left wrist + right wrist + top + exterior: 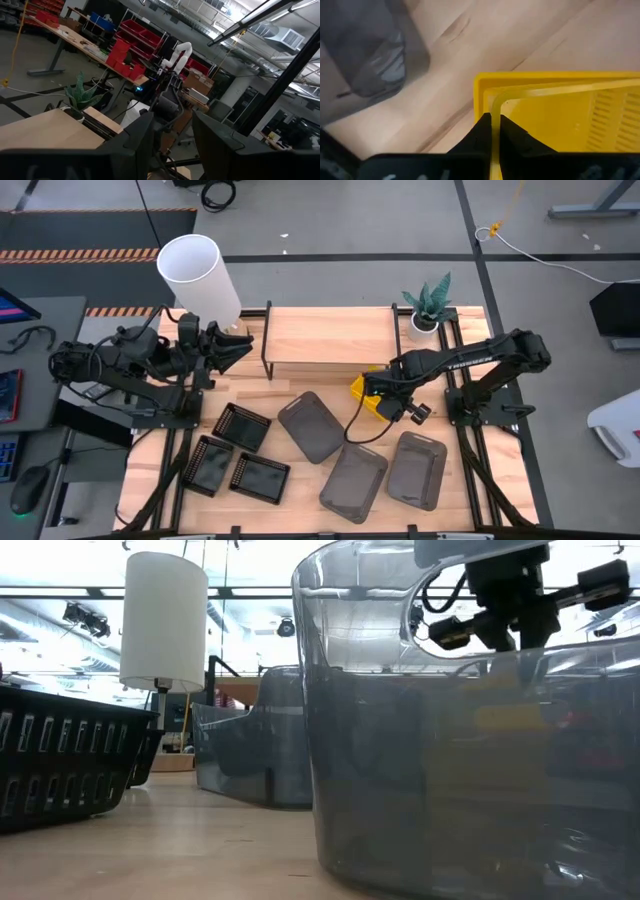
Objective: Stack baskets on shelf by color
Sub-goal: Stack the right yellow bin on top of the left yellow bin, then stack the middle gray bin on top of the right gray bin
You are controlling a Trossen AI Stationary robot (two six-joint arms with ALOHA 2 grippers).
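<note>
Beside the shelf, on the table, the right gripper pinches the rim of a yellow basket nested in another. Three grey baskets and three black baskets lie in front. Away on its own side, the left gripper waits with fingers parted, empty.

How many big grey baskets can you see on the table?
3 dark grey baskets: one in the middle, in front of the shelf, one nearer the front edge, and one to its right. None looks hidden.
</note>
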